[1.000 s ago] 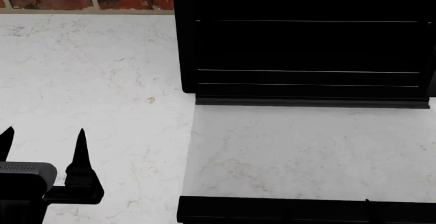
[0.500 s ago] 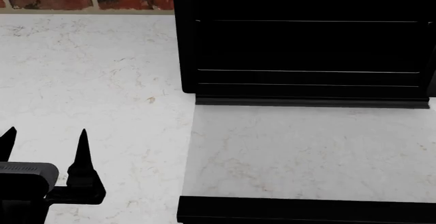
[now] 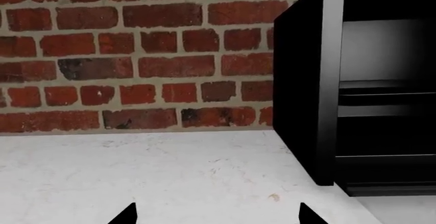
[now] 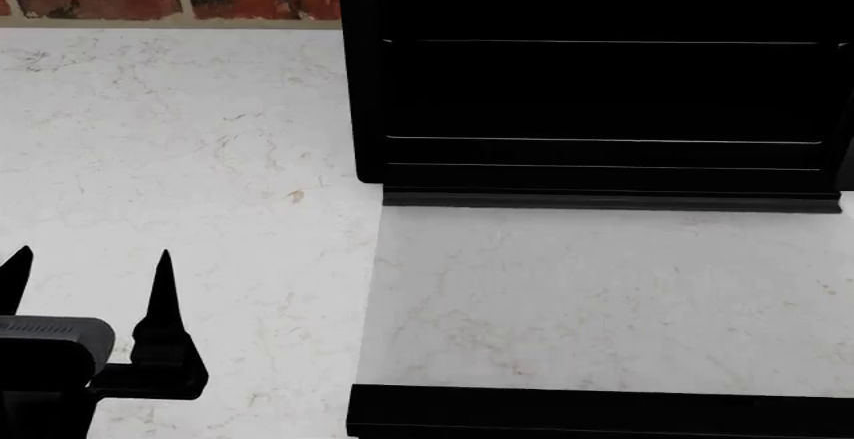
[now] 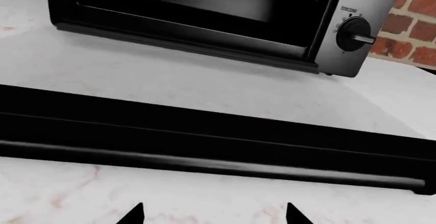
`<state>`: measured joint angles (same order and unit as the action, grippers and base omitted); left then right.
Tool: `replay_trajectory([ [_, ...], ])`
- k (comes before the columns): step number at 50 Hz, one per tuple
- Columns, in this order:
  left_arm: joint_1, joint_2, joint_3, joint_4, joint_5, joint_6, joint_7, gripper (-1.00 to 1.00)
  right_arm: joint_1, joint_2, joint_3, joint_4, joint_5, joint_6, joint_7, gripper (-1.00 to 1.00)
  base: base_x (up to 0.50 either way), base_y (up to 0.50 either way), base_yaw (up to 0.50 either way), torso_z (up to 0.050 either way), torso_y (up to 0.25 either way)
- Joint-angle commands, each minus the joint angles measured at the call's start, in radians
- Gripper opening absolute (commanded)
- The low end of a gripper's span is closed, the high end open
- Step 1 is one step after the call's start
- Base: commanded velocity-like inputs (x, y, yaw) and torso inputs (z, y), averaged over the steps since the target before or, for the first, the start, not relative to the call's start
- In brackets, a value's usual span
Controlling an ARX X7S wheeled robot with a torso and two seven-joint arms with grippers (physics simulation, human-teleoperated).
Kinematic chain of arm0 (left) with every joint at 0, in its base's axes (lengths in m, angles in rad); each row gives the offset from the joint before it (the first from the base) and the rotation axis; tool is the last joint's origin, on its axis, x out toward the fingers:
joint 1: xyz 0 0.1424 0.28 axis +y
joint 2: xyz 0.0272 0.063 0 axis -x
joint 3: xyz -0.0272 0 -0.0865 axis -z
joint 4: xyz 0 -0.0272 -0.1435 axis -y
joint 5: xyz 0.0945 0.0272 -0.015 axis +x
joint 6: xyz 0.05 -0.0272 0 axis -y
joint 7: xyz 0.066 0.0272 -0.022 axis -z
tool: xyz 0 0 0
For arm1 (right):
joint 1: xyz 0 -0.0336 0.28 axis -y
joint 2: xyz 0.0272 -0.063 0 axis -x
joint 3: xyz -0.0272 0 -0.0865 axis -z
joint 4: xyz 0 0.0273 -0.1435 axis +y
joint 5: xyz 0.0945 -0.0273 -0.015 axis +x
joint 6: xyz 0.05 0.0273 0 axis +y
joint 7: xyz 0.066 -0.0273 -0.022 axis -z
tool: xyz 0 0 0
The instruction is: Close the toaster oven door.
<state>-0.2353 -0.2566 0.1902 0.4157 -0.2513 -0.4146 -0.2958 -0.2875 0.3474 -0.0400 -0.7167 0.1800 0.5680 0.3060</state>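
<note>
A: So, what has changed over the last second?

B: Very little. The left hand [image 4: 91, 269] has crept a shade forward over the table [image 4: 187, 129], no more. In the oldest head view a thin dark sliver pokes up over the door's front edge near the right corner; it is gone now, which I take to mean the right hand has dropped a little below that edge.

A: And the toaster oven door [image 4: 601, 299] itself?

B: It has not moved. It lies fully open and flat, its clear pane showing the table through it, its black bar handle [image 5: 204, 152] at the near edge. It sits ahead of the left hand and off to that hand's right, well apart from it.

A: Where is the right hand [image 5: 212, 215]?

B: Out of the head view. Its wrist camera shows its two fingertips spread, nothing between them, with the handle bar just ahead of them and the toaster oven [image 5: 204, 15] beyond, round knob [image 5: 353, 32] on its side panel.

A: The left hand's state?

B: Fingers parted, empty, hovering clear of the table; the oven's side wall stands ahead of it.

A: So for the task?

B: Closing has not started. I judge the right hand is lining up under the handle to lift the door.
</note>
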Motion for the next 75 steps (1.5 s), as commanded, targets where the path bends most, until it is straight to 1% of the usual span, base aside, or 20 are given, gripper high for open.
replay_trajectory([
  [1, 0.0, -0.003, 0.004, 0.001, -0.007, 0.003, -0.002, 1.0, 0.039, 0.002, -0.012, 0.056, 0.003, 0.031, -0.002, 1.0, 0.0, 0.0, 0.0, 0.0, 0.0],
  [16, 0.002, -0.007, 0.01, -0.003, -0.009, 0.011, -0.007, 1.0, 0.088, -0.002, -0.025, 0.155, 0.013, 0.014, -0.019, 1.0, 0.01, 0.0, 0.0, 0.0, 0.0],
  [40, -0.001, -0.014, 0.022, -0.002, -0.016, 0.01, -0.018, 1.0, 0.18, 0.004, -0.053, 0.221, 0.004, 0.019, -0.024, 1.0, 0.01, 0.0, 0.01, -0.001, 0.0],
  [59, 0.0, -0.02, 0.027, -0.002, -0.022, 0.015, -0.026, 1.0, 0.252, -0.006, -0.069, 0.338, 0.01, -0.007, -0.041, 1.0, 0.02, 0.0, 0.01, -0.001, 0.0],
  [66, 0.0, -0.02, 0.032, -0.005, -0.023, 0.017, -0.028, 1.0, 0.285, -0.006, -0.073, 0.354, 0.012, -0.004, -0.044, 1.0, 0.02, 0.0, 0.01, -0.001, 0.0],
  [75, 0.001, -0.024, 0.036, -0.002, -0.025, 0.018, -0.031, 1.0, 0.338, 0.005, -0.061, 0.312, 0.021, 0.044, -0.037, 1.0, 0.02, 0.0, 0.01, 0.0, 0.0],
])
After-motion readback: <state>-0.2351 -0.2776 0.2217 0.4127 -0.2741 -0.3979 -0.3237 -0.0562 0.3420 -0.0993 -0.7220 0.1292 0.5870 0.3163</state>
